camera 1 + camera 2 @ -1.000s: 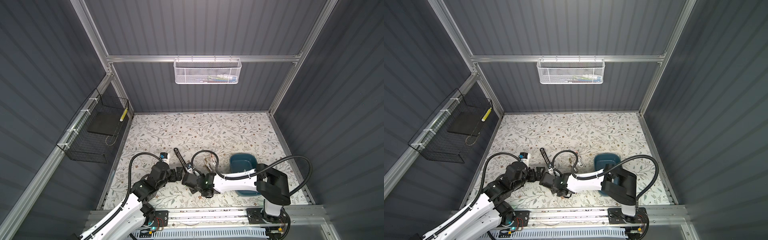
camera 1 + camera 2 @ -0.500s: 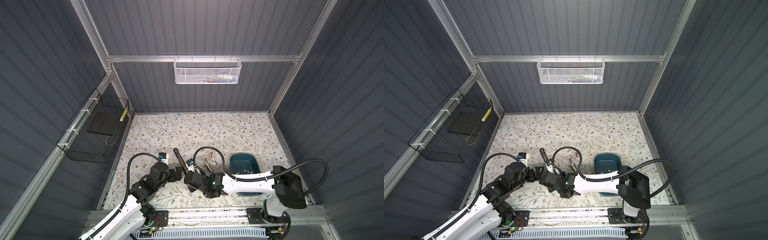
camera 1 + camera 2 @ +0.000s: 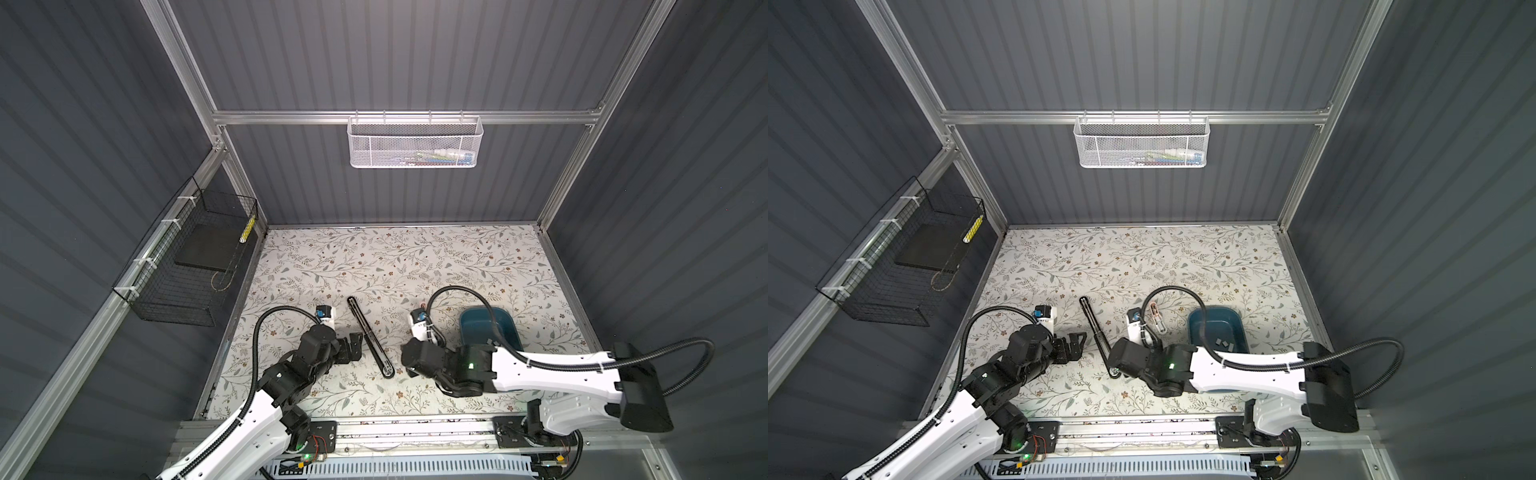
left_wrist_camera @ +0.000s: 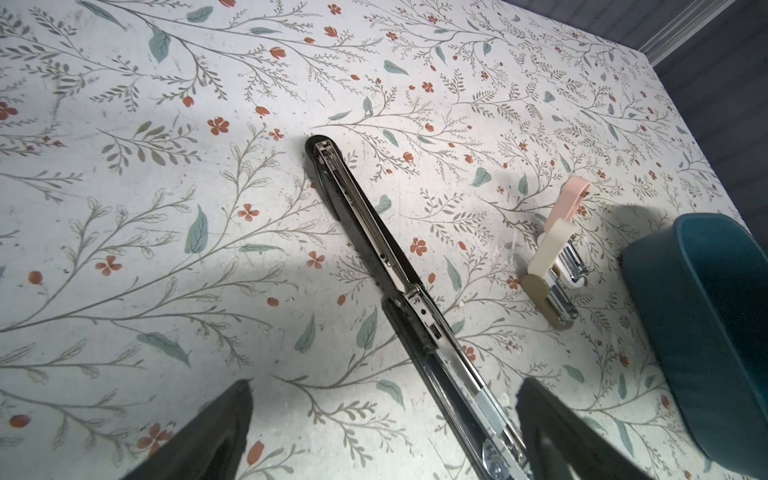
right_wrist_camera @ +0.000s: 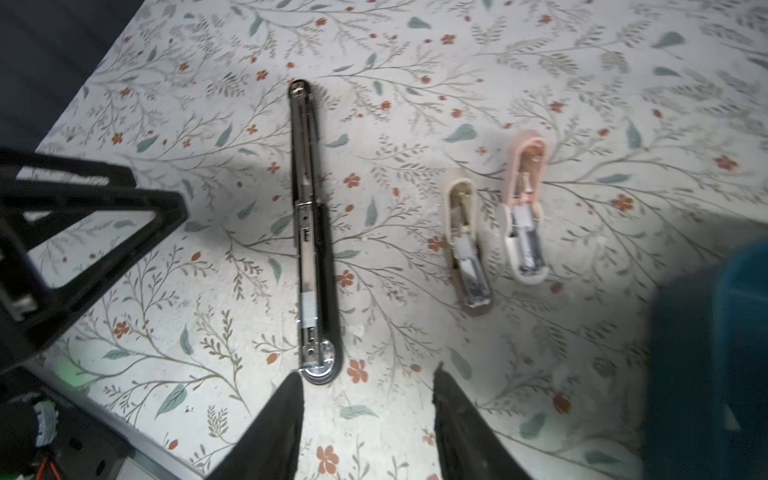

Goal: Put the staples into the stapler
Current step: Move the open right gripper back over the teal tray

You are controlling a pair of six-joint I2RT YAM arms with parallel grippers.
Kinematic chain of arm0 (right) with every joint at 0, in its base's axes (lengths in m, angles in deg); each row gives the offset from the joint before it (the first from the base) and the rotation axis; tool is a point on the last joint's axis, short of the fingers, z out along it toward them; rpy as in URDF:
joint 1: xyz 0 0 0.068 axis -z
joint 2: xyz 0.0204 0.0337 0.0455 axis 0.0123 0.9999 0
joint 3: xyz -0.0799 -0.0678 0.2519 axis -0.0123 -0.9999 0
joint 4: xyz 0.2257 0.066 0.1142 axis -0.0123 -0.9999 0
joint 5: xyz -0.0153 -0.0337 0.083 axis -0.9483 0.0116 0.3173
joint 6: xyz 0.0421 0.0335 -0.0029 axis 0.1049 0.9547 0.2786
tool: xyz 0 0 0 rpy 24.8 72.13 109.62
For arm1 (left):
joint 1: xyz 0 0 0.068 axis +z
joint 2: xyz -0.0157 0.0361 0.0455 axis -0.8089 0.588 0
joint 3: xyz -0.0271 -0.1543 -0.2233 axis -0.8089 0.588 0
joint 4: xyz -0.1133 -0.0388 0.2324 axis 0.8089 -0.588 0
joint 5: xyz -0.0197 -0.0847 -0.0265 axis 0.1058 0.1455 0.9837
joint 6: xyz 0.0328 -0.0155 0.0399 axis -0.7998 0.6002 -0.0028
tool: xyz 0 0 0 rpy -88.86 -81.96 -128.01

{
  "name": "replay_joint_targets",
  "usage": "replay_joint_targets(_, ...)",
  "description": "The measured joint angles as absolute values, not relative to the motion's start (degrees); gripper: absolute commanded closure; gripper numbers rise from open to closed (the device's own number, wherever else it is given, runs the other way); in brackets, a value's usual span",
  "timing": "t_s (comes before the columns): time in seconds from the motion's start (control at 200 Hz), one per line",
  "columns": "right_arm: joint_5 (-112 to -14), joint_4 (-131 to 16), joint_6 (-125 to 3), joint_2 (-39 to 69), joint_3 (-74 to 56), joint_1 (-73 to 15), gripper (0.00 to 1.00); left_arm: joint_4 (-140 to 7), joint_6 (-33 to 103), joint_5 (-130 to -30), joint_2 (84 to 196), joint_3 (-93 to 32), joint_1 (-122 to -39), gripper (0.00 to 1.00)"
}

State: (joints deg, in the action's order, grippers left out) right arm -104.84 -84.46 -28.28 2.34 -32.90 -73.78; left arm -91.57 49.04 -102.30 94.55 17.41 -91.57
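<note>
A few staples (image 3: pixel 1225 343), small grey strips, lie loose on the floor of the blue tub (image 3: pixel 1229 322) at the right side of the bench (image 3: pixel 415 266). One more short grey strip (image 5: pixel 308 306) sits in the metal channel of the long black stapler (image 3: pixel 370 337), toward the end nearest the arms' bases. It looks like staples, though I can't be sure.

That stapler is folded out flat on the bench, a little left of centre, with its channel facing up. The right tool (image 5: pixel 368 374) hovers just off the stapler's rounded near end, its two fingers apart with only bench between them. The left tool (image 4: pixel 386 384) is spread wide and grips nothing. It hangs just beside the stapler's middle, on the left.

Between the long stapler and the tub lie a beige stapler (image 5: pixel 465 245) and a pink stapler (image 5: pixel 525 208), side by side. Both are small and hinged open, with their metal insides showing.

A white mesh basket (image 3: pixel 415 145) hangs on the back wall, and a black wire basket (image 3: pixel 187 266) on the left wall.
</note>
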Motion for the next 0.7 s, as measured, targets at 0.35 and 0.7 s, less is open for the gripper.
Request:
replay_joint_targets(0.35, -104.91, -104.29, -13.94, -24.56, -46.26, -60.27, 0.58, -91.59, 48.84, -108.01, 96.71, 17.41, -91.57, 0.0)
replay_joint_targets(0.7, -97.21, -107.78, -18.84, -33.83, -53.91, -39.31, 0.59, -91.55, 48.84, -108.18, 93.41, 17.41, -91.57, 0.01)
